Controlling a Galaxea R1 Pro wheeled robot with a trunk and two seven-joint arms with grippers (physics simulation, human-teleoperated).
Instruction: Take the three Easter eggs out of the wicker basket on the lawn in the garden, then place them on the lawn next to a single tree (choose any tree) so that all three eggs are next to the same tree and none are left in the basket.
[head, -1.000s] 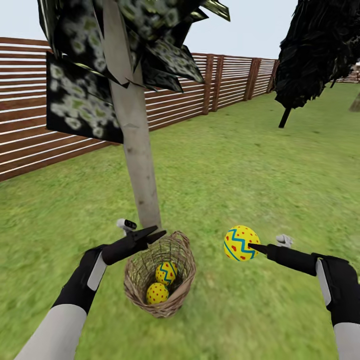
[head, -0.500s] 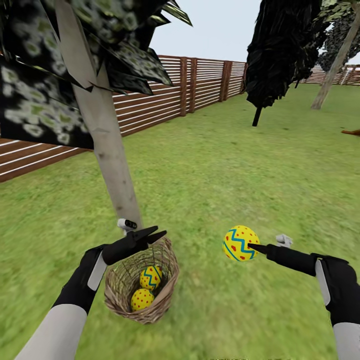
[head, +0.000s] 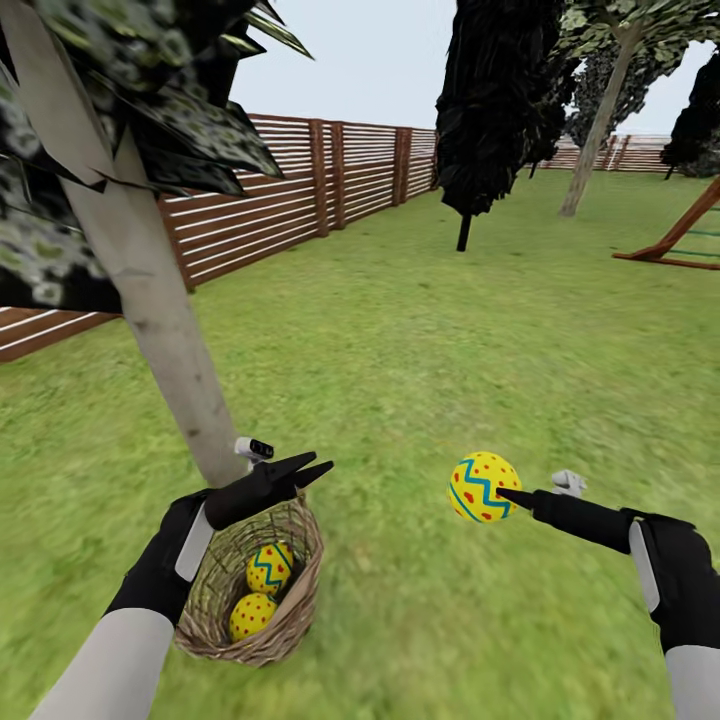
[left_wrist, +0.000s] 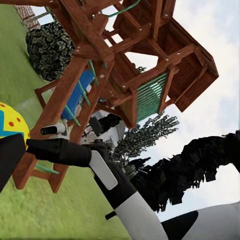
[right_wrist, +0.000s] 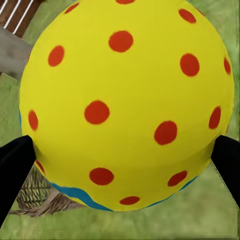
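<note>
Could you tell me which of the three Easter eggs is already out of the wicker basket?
The egg clamped in the right gripper, held above the lawn. The other two eggs lie inside the wicker basket.

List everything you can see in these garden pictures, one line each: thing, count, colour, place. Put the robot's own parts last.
Easter eggs: three, yellow with blue zigzags and red dots; two in the wicker basket, one held in the right pincer.
Wicker basket: one, tan-brown, on the lawn beside the tree.
Tree: one, pale trunk, white-flecked dark foliage, near left.
Black tree: one, mid lawn.
Fence: brown slats, left edge of the garden.
Playset: one, red-brown, far right.
Lawn: green.
Left pincer: black, over the basket rim, open.
Right pincer: black, shut on an egg.
</note>
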